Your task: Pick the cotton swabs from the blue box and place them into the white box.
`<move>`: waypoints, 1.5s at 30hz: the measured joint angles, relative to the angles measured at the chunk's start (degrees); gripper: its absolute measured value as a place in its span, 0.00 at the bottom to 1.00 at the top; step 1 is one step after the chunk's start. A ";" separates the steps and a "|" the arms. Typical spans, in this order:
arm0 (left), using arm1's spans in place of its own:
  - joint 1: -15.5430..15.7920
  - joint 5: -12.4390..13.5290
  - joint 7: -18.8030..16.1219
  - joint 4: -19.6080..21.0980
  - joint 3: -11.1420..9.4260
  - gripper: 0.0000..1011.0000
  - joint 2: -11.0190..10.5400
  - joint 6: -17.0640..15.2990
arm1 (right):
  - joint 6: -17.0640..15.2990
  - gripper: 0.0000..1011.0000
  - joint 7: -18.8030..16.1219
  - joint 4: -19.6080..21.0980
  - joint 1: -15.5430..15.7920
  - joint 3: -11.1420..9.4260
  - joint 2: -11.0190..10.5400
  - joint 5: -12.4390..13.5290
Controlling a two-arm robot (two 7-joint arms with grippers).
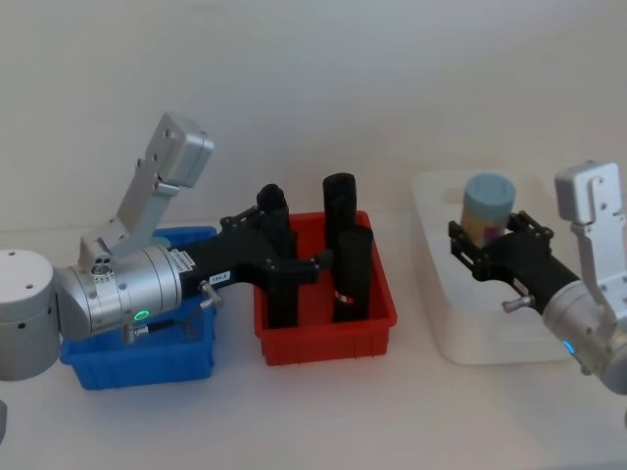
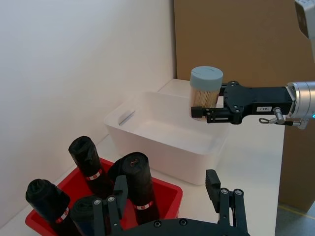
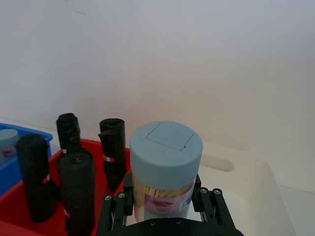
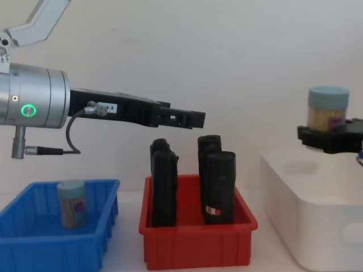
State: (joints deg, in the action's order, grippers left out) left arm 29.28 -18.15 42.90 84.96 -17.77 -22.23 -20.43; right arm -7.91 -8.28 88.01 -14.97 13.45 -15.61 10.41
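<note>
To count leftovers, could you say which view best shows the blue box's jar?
Chest view: the jar stands whole in the blue box. Right wrist view catches its lid; the left arm covers it in head view.

Two cotton swab jars: one up high, one down in a box

The first jar [image 1: 488, 206], with a pale blue lid and tan sticks inside, is held straight up over the white box [image 1: 490, 343] at the right of the head view. The second jar [image 4: 72, 203] stands in the blue box [image 4: 51, 243] at the lower left of the chest view.
</note>
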 joint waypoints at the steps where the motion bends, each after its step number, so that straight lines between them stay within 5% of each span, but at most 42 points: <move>1: 0.00 0.00 0.00 0.00 0.00 0.99 0.00 0.00 | 0.02 0.64 0.29 -0.46 -0.12 -0.17 -0.07 0.18; 12: 0.00 0.00 0.00 0.00 0.00 0.99 0.00 0.00 | -0.10 0.64 2.17 -9.46 -3.68 -1.90 -0.06 1.91; 27: 0.00 0.00 0.00 0.00 0.00 0.99 0.00 0.00 | 0.12 0.64 1.21 -16.52 -6.80 -2.39 0.61 2.23; 40: 0.00 0.00 0.00 0.00 0.00 0.99 0.00 0.00 | 0.79 0.97 0.59 -18.77 -7.75 -2.41 0.96 1.99; 45: 0.00 0.00 0.00 0.00 0.00 0.99 0.00 0.00 | 1.38 0.99 0.60 -18.85 -7.77 -2.42 0.99 1.96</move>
State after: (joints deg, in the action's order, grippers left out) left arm 29.28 -18.15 42.90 84.96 -17.77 -22.23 -20.43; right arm -6.53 -7.69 69.17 -22.74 11.03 -14.62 12.37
